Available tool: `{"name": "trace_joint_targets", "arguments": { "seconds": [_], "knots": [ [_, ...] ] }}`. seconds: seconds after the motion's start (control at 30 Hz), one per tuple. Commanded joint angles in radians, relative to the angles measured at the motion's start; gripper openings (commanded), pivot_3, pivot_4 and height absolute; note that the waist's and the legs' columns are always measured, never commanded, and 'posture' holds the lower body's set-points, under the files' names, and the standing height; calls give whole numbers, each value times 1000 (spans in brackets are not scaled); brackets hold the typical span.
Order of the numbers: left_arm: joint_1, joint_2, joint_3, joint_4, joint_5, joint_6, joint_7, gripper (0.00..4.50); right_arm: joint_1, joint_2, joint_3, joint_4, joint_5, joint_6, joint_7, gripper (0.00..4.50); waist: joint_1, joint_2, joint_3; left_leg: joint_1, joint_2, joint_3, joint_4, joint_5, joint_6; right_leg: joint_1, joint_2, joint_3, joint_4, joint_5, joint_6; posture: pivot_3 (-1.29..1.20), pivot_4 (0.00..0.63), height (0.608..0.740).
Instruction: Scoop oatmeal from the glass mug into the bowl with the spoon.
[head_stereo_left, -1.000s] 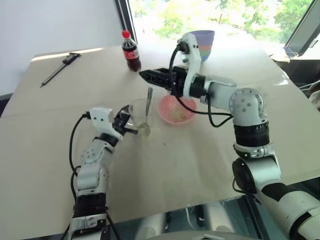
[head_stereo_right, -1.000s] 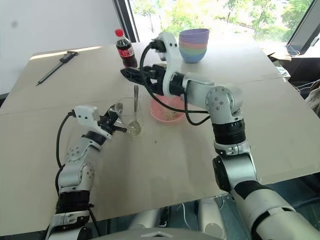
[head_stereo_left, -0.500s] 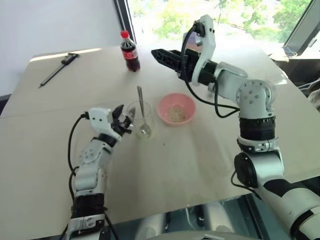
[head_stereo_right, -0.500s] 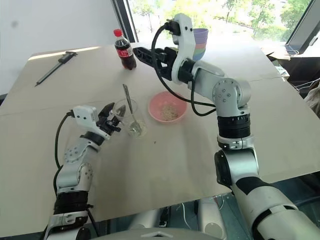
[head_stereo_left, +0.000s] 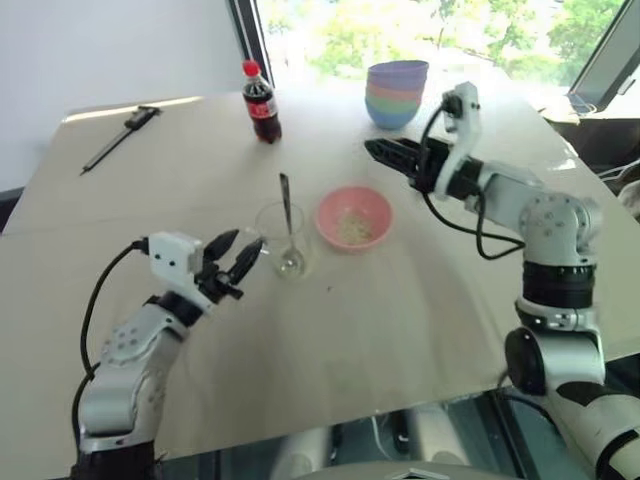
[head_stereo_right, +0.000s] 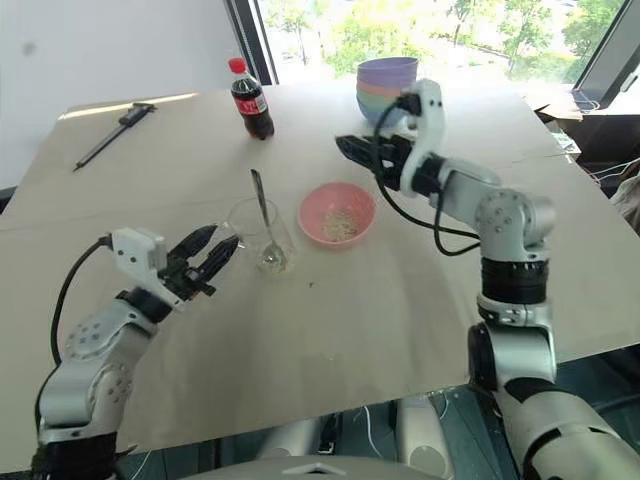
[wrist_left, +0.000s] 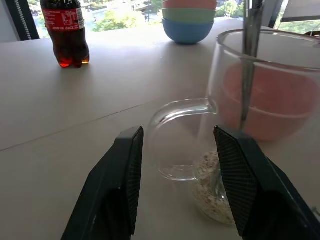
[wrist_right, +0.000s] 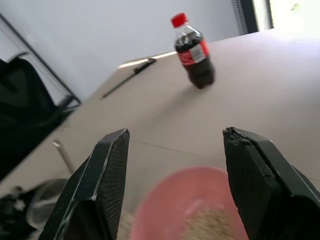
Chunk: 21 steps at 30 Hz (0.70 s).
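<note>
The glass mug (head_stereo_left: 278, 236) stands on the table with the spoon (head_stereo_left: 287, 210) leaning upright inside it. A little oatmeal (wrist_left: 212, 186) lies at the mug's bottom. Just right of the mug sits the pink bowl (head_stereo_left: 353, 216), holding more oatmeal (head_stereo_left: 352, 227). My left gripper (head_stereo_left: 236, 262) is open, a short way in front of the mug's handle (wrist_left: 176, 134) and not touching it. My right gripper (head_stereo_left: 386, 152) hovers open and empty above the table, behind and to the right of the bowl, pointing left.
A cola bottle (head_stereo_left: 262, 102) stands at the back, a stack of pastel bowls (head_stereo_left: 397, 92) at the back right, and a thin black tool (head_stereo_left: 118, 138) at the back left. The table's front edge (head_stereo_left: 330, 415) runs close to me.
My left gripper has opened off the mug's handle and drawn back toward me. My right gripper has swung right and down, away from the spoon, which stays standing in the mug.
</note>
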<state>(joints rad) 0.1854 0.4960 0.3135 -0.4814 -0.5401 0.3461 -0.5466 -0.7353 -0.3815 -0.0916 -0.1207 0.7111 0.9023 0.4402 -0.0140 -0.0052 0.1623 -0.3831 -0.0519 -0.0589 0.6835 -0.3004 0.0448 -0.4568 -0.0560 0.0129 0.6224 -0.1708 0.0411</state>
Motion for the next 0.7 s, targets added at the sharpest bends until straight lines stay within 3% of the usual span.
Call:
{"name": "trace_joint_targets", "arguments": {
  "seconds": [0.03, 0.13, 0.27, 0.3, 0.33, 0.4, 0.53, 0.7],
  "knots": [
    [125, 1, 63, -128, -87, 37, -18, 2313, 147, -105, 11, -86, -61, -169, 200, 3009, 0, 0, 0, 1, 0, 1, -1, 0, 0, 1, 0, 0, -2, 0, 0, 0, 150, 740],
    [235, -2, 78, -177, -95, 30, -36, 2313, 293, -171, -17, -90, -60, -233, 306, 3009, 1, 0, 0, 1, 1, 1, 0, 0, 1, 1, 0, 1, -2, 0, 1, 0, 150, 740],
    [333, -28, 110, -181, -75, -26, -53, 3547, 533, -241, -5, -133, -138, -354, 385, 3009, 4, 0, 0, 6, 2, 0, 0, -3, 5, 7, 0, 1, -1, -1, 0, 0, 150, 740],
    [353, -35, 102, -178, -65, -38, -60, 3809, 567, -243, 6, -121, -170, -392, 385, 3400, 4, 0, 0, 7, 2, 0, 0, -3, 5, 8, 1, 1, -1, -1, 0, 0, 150, 740],
    [369, -39, 91, -174, -51, -50, -66, 4430, 590, -240, 10, -105, -195, -420, 379, 3704, 4, 0, 0, 7, 2, 1, 0, -3, 5, 9, 1, 1, -1, -1, 0, 0, 150, 740],
    [401, -42, 48, -154, 8, -85, -79, 4500, 632, -229, 16, -62, -239, -493, 384, 4480, 0, -1, 1, 9, 2, 4, 1, -3, 5, 10, 2, 2, -1, -3, -2, 0, 150, 740],
    [418, -54, -41, -91, 161, -191, -73, 4500, 709, -211, -19, 9, -225, -615, 474, 4480, 2, -1, 1, 21, 3, 7, 1, -4, 8, 20, 4, 4, -1, -7, 2, 0, 150, 740],
    [379, -57, -61, -55, 207, -239, -61, 4500, 751, -240, -24, 12, -216, -657, 560, 4480, 4, -3, 2, 22, 3, 7, 1, -5, 8, 21, 3, 4, -1, -7, 3, 0, 150, 740]
  ]
}}
